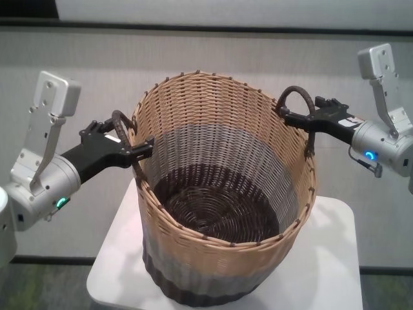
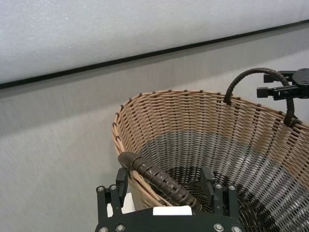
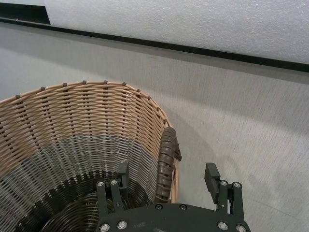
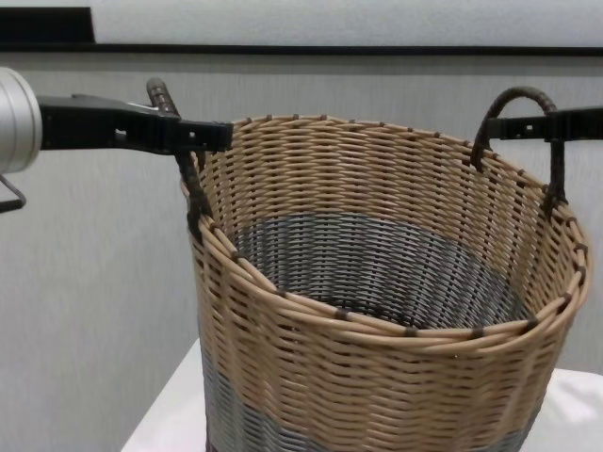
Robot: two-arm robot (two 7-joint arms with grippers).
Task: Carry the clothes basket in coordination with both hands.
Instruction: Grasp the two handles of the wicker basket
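Note:
The clothes basket (image 1: 219, 194) stands on a white table (image 1: 116, 258), its tan rim up and nothing inside. My left gripper (image 1: 146, 146) is open at the basket's left side. The left loop handle (image 2: 154, 176) passes between its fingers (image 2: 120, 180) with a gap on each side. My right gripper (image 1: 288, 116) is open at the right side and straddles the right loop handle (image 3: 166, 154) in the same way. In the chest view both grippers (image 4: 215, 135) (image 4: 497, 127) reach in level with the rim, at the handles (image 4: 162, 94) (image 4: 518, 94).
The table top (image 1: 335, 258) is small, and the basket covers most of it. A grey wall (image 1: 213, 51) with a dark horizontal strip rises close behind. Dark floor (image 1: 45, 284) shows below the table's edges.

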